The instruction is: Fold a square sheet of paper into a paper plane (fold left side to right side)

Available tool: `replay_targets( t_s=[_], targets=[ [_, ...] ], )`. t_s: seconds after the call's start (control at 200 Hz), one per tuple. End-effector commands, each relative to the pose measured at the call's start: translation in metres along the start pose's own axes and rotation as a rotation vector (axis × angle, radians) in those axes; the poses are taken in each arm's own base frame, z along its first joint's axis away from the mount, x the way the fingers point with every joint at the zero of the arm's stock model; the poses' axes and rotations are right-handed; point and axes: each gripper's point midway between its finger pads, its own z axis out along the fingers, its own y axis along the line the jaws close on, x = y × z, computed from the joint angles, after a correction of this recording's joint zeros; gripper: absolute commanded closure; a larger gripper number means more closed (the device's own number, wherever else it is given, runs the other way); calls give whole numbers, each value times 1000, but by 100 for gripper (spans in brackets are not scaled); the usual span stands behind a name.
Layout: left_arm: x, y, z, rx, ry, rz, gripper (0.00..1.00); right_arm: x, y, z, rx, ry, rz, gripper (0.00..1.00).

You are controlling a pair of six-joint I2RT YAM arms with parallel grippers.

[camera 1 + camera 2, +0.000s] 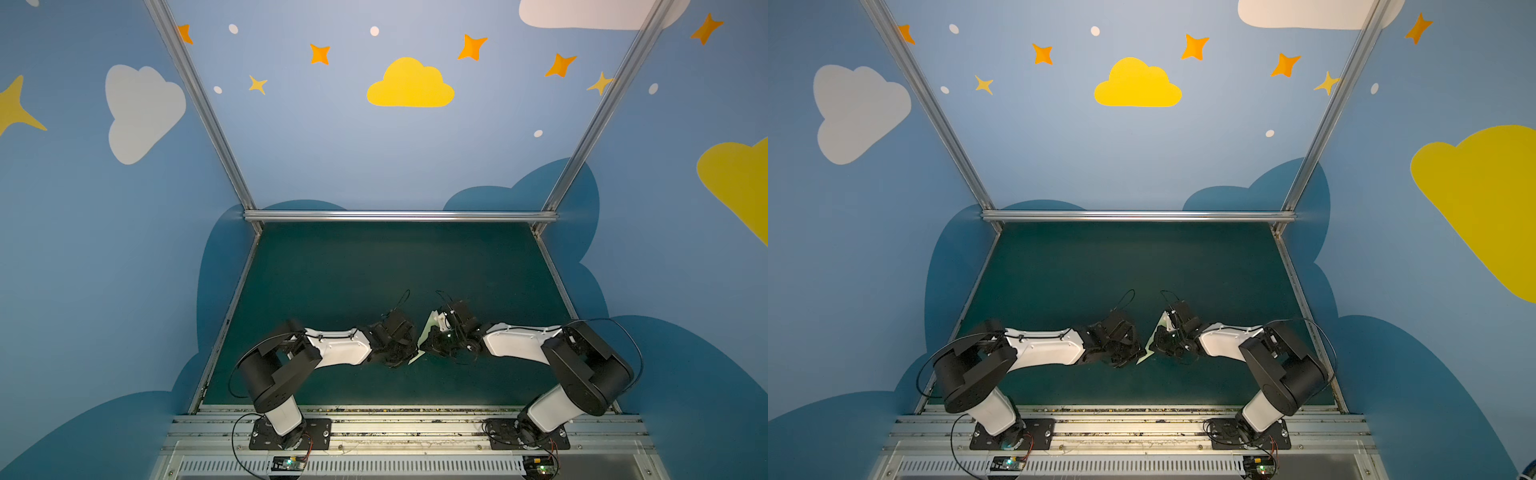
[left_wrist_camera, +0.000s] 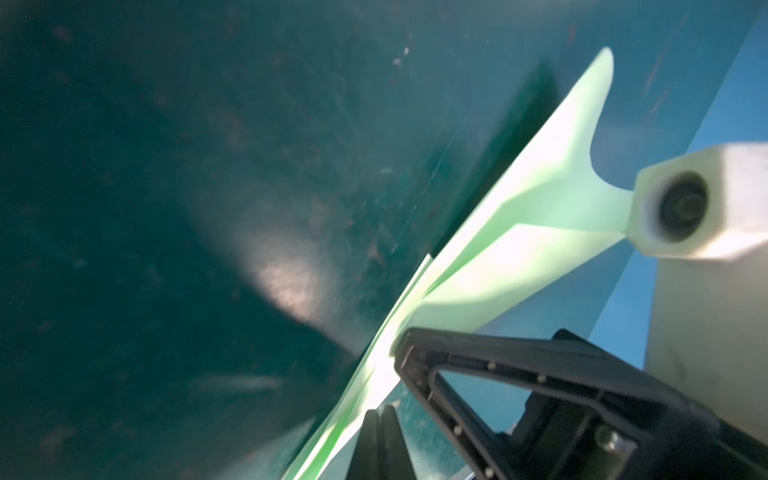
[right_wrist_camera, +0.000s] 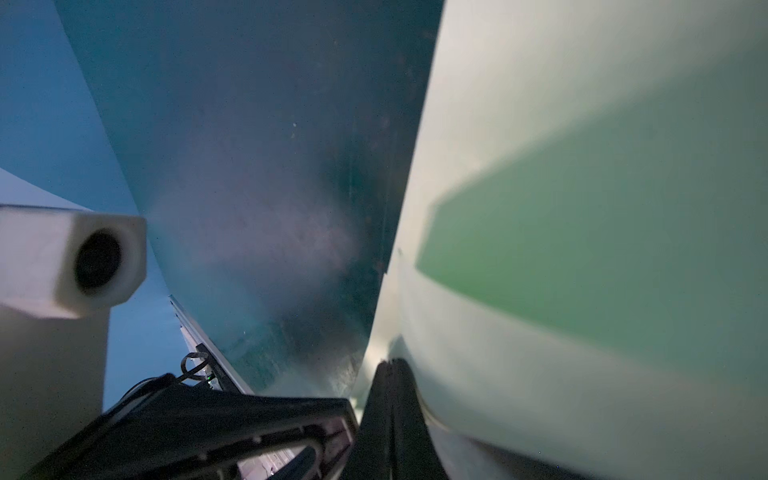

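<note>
The square sheet of paper (image 1: 428,328) (image 1: 1154,332) is pale green and folded into a narrow, pointed, creased shape like a paper plane. Only a sliver of it shows between the two grippers in both top views. The left wrist view shows it (image 2: 519,232) slanting with raised flaps. My left gripper (image 1: 411,353) (image 2: 382,411) is shut, its fingers lying against the paper's side with nothing visible between them. My right gripper (image 1: 430,343) (image 3: 390,365) is shut too, its tips at the paper's (image 3: 582,124) edge, which bulges round one finger.
The dark green table mat (image 1: 374,266) stretches behind the grippers to an aluminium rail (image 1: 399,216) and blue walls. Side rails (image 1: 232,316) bound the mat. The arm bases sit on the front rail (image 1: 407,428). The right wrist camera housing (image 2: 685,208) hangs close over the paper.
</note>
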Motion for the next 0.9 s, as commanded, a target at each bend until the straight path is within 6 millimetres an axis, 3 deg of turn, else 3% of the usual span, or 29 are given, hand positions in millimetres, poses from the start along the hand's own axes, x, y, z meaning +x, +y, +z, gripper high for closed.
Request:
replay_targets(
  t_s=[0.0,0.481,0.896],
  targets=[
    [-3,-13,4,32,-10,12,97,21,-55,12,201,46,61,100],
    [-3,4,18,-23,-1,5,97,24,-58,12,206,47,64,100],
    [7,31,1,-78,-7,10,97,25,-61,13,216,46,67,100]
  ],
)
